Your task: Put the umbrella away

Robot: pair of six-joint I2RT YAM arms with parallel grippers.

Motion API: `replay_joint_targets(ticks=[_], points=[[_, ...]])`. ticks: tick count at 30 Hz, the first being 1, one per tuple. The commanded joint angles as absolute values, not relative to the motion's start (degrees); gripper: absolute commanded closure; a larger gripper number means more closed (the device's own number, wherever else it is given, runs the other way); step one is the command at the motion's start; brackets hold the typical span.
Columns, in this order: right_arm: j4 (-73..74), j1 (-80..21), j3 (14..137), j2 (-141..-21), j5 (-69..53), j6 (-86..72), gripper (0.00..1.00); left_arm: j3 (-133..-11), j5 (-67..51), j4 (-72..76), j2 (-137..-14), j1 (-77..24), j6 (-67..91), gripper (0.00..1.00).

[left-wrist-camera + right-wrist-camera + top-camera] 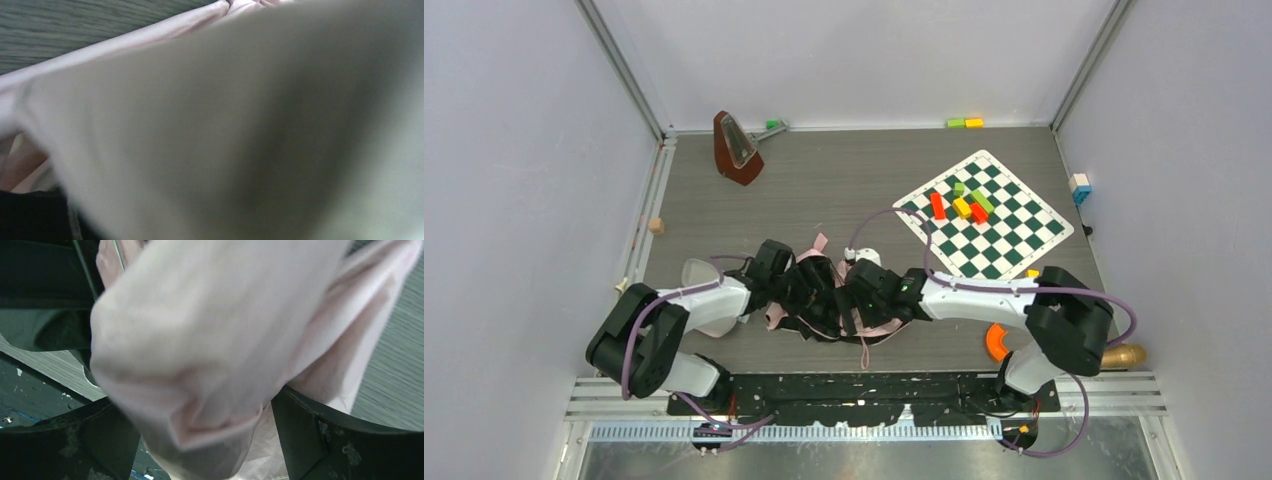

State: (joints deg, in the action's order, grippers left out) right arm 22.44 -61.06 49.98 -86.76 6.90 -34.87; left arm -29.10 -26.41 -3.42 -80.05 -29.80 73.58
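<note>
grey surface (844, 190), lower centre of the top view: umbrella (824, 322) lies crumpled; right jaws spread around its pink fabric (200, 340), left jaws smothered, can't tell.

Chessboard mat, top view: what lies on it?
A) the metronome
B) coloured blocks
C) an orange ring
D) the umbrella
B: coloured blocks lie on the chessboard mat, while the umbrella lies crumpled off to its left.
</note>
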Motion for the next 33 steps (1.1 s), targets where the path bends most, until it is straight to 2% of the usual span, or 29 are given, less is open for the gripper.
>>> replay_joint_targets(ticks=[1,9,15,20,25,28,30,31,32,33], points=[[22.4,-62.2,52.6,-90.9,9.1,-37.0,0.05,-28.3,-21.4,1.6,-80.2,-31.9,79.5,0.27],[15.3,-61.8,51.7,-95.6,6.5,-39.2,0.05,-24.6,-22.8,9.3,-83.6,-34.7,85.5,0.27],[10.6,-60.0,46.9,-88.3,6.6,-41.9,0.05,-23.3,-22.8,11.8,-84.8,-35.5,85.8,0.32],[23.7,-59.8,54.0,-95.6,14.3,-41.5,0.05,-23.6,-22.7,11.7,-82.9,-35.8,86.7,0.26],[31.3,-64.0,59.4,-104.8,22.6,-38.3,0.01,-27.6,-21.5,2.6,-79.2,-35.9,81.7,0.20],[31.7,-64.2,56.5,-105.0,23.1,-38.5,0.13,-32.7,-19.2,-9.3,-75.8,-35.9,74.8,0.16],[31.3,-64.2,54.0,-104.1,23.0,-38.5,0.25,-37.6,-16.4,-18.4,-73.3,-35.9,69.6,0.14],[31.2,-64.2,53.3,-103.5,22.7,-38.3,0.37,-40.2,-14.9,-21.7,-72.0,-35.9,66.8,0.12],[31.0,-64.1,52.2,-102.9,22.4,-38.1,0.44,-42.2,-13.7,-24.9,-70.5,-35.9,64.8,0.11],[31.0,-64.1,51.8,-102.7,22.0,-37.7,0.55,-43.9,-12.6,-27.6,-69.3,-35.9,63.4,0.10]])
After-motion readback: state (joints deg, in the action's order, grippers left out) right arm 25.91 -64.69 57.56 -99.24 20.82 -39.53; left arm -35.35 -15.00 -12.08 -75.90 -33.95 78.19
